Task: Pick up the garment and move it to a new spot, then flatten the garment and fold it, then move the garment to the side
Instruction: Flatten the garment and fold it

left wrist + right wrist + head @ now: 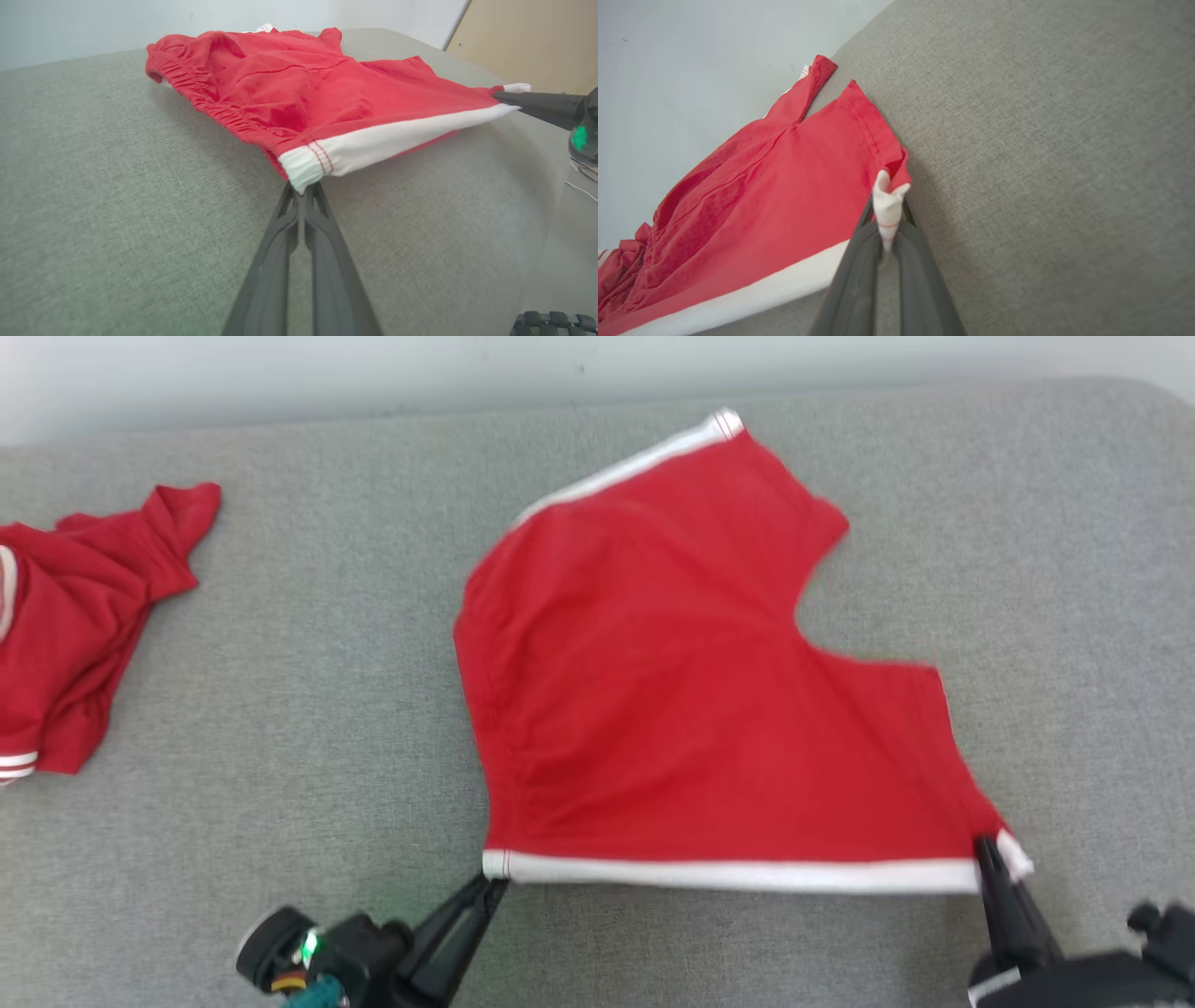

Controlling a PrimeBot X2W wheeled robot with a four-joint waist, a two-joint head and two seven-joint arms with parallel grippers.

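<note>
the left gripper [495, 883] and right gripper [986, 849] are clamped on the hem corners of the shorts [672, 709], so flattening seems in hand; next, lower the taut edge between the fingers evenly.

Left end effector [495, 887] — long dark tapered fingers [456, 926], green light [306, 947], coloured wires [286, 981], right end effector [986, 849] — same black build

Bright, even, diffuse light in all your views; no glare on grey woven-fabric surface [280, 709]. Your head view soft: edges of red cloth shorts with white trim [653, 709] smeared. Left wrist view sharper; soft shadow under lifted shorts, horizon bowed by wide lens, long dark fingers [271, 261] blurred near bottom edge. Green glow beside left gripper [493, 889] in head view.
</note>
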